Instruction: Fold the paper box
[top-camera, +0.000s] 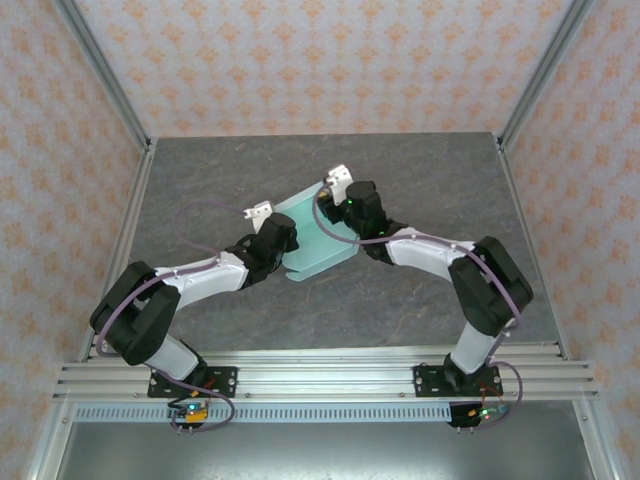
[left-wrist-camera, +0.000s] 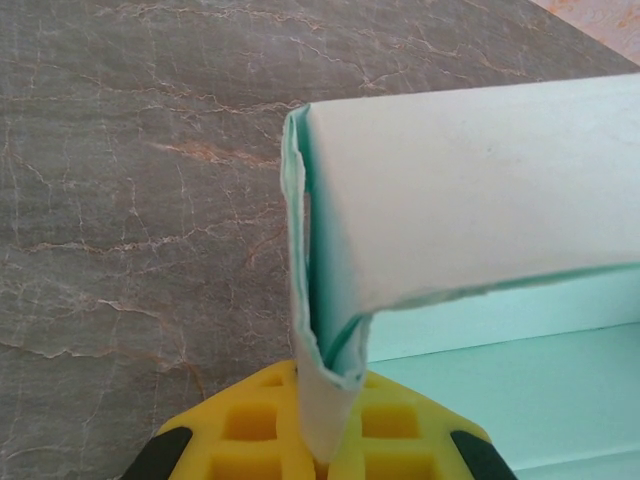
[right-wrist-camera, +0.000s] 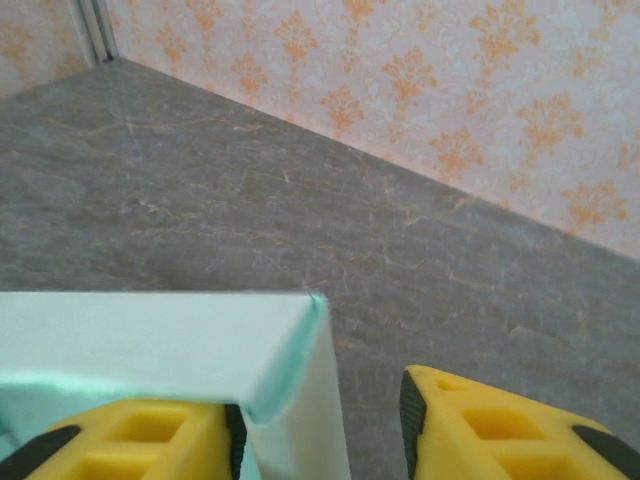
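The paper box (top-camera: 318, 245) is pale mint-green card, partly folded, at the middle of the grey table between my two arms. My left gripper (top-camera: 287, 254) meets its left edge. In the left wrist view its yellow fingers (left-wrist-camera: 255, 425) are shut on a doubled card flap, and the paper box (left-wrist-camera: 470, 190) rises above them as a folded wall. My right gripper (top-camera: 331, 218) is at the box's far right side. In the right wrist view my right gripper (right-wrist-camera: 322, 432) stands open around a corner of the paper box (right-wrist-camera: 150, 335). The card wall lies against the left pad, and the right finger (right-wrist-camera: 500, 430) is clear of it.
The grey marbled table (top-camera: 200, 170) lies bare around the box. Patterned walls and metal frame posts (top-camera: 105, 70) close in the back and both sides. The aluminium rail (top-camera: 320, 380) carrying both arm bases runs along the near edge.
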